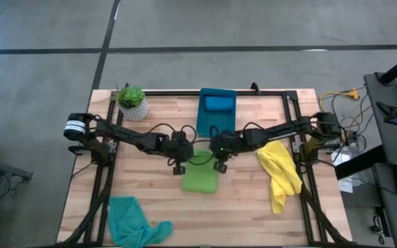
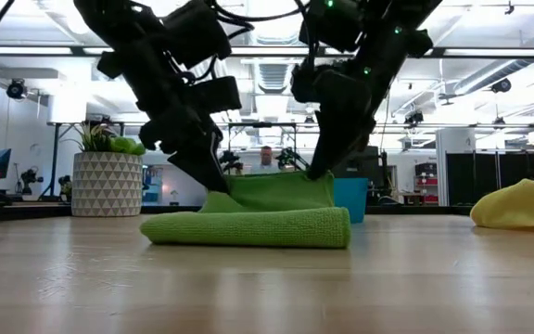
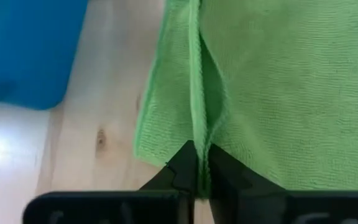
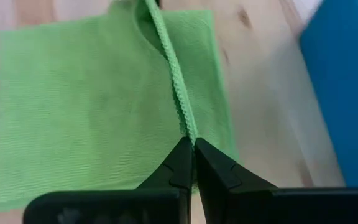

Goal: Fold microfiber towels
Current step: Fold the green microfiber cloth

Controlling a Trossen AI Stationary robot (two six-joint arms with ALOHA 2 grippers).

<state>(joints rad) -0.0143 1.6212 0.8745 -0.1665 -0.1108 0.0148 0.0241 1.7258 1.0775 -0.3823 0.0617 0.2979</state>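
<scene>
Your left gripper [image 3: 199, 163] is pinching its two dark fingers together on a raised edge of the lime green microfiber towel [image 1: 200, 175], and your right gripper [image 4: 193, 154] is doing the same on the hemmed edge at the towel's other end. Both sets of jaws are clamped on cloth with no gap showing between the tips.

In the low view you are seeing the left gripper [image 2: 213, 174] and the right gripper [image 2: 320, 165] holding the upper layer of the green towel [image 2: 248, 225] lifted above the folded layer, which is lying flat on the light wooden table [image 1: 240, 207].

The towel is sitting near the table's middle, just in front of the rigid blue rectangular plastic bin [image 1: 217, 110].

A crumpled yellow microfiber towel [image 1: 280, 172] is lying on the table's right side, well apart from the green one. A bunched teal microfiber towel [image 1: 135, 222] is lying at the front left corner. A small green plant in a white patterned pot [image 1: 132, 101] is standing at the back left.
</scene>
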